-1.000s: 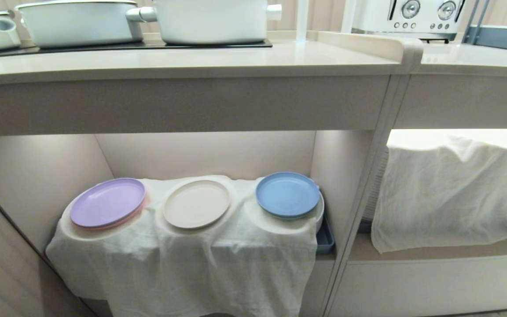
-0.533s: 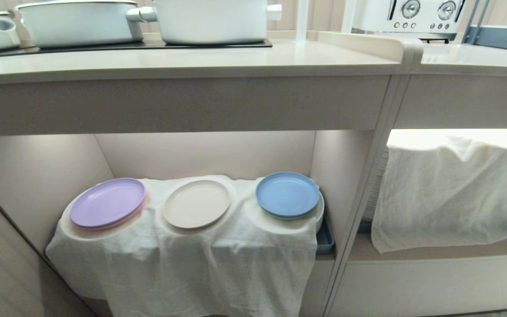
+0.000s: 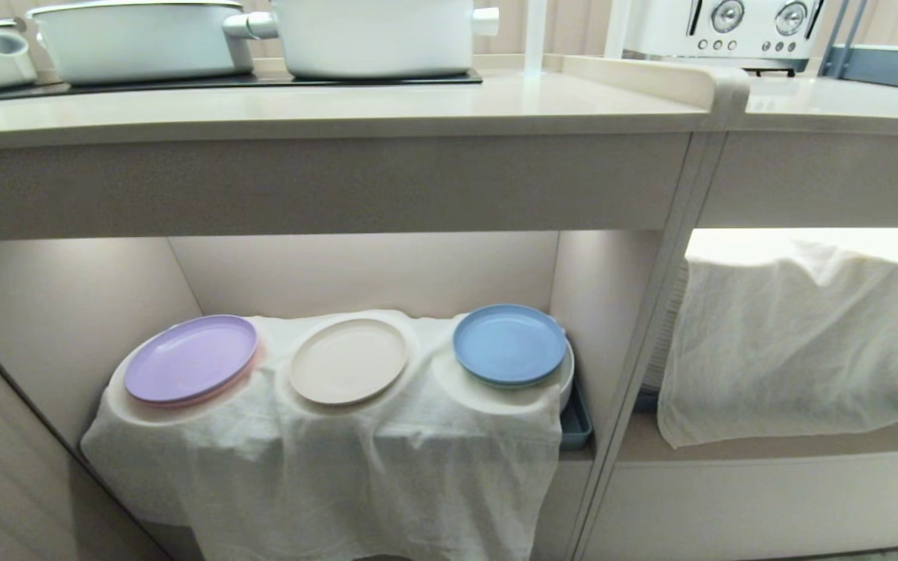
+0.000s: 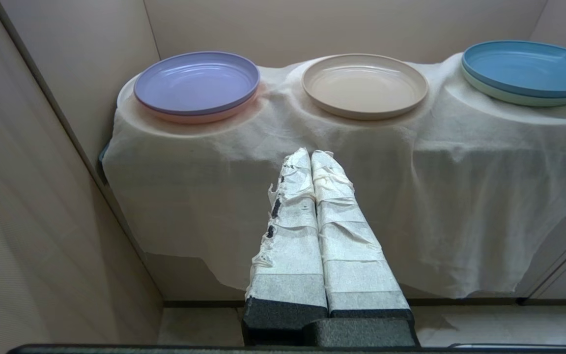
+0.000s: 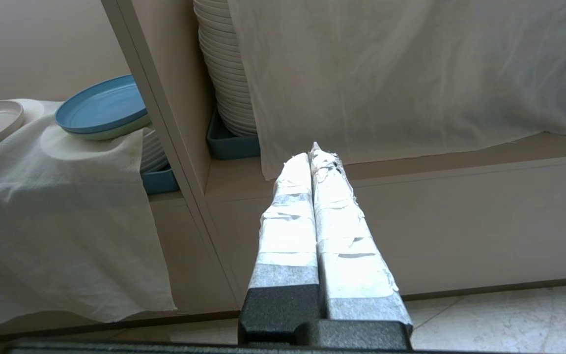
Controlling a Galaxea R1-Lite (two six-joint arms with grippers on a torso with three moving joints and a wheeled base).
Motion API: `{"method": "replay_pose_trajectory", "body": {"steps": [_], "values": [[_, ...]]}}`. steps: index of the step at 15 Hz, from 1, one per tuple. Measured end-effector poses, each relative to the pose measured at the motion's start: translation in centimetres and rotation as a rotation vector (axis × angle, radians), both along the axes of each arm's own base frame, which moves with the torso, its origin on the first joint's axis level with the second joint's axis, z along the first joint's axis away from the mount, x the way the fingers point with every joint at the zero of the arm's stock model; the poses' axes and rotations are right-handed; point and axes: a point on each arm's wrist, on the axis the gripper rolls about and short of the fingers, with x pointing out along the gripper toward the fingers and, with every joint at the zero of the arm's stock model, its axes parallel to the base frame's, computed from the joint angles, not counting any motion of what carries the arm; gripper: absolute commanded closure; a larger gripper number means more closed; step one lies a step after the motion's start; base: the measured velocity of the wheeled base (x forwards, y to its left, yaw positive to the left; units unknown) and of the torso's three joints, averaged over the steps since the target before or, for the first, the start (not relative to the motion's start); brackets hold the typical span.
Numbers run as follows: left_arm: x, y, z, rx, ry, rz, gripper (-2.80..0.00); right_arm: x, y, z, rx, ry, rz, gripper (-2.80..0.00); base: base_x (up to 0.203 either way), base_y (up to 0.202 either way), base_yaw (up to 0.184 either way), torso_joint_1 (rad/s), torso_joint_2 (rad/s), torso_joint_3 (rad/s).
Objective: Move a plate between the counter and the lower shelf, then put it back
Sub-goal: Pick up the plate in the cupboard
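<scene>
A: Where was your cream plate [image 3: 348, 361]?

B: On the lower shelf [image 3: 75, 312], middle hump of the white cloth [image 3: 340, 467], lilac plate [image 3: 190, 359] to its left, blue plate [image 3: 509, 344] to its right.

A: And your tools?

B: Left tool [image 4: 311, 156] pressed together below the plate's hump, empty; right tool [image 5: 314, 153] likewise, right of the plate's cubby.

A: Your risk?

B: Snagging cloth under the rim could have dragged the neighbours off.
</scene>
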Motion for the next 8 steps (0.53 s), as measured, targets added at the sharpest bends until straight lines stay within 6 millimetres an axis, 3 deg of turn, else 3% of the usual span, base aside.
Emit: {"method": "replay_pose_trajectory", "body": {"steps": [8], "values": [[0.00, 0.00, 0.01, 0.003, -0.001, -0.002, 0.00, 0.00, 0.00, 0.00, 0.000, 0.000, 0.000, 0.00, 0.000, 0.000, 0.000, 0.000, 0.00, 0.000]]}}
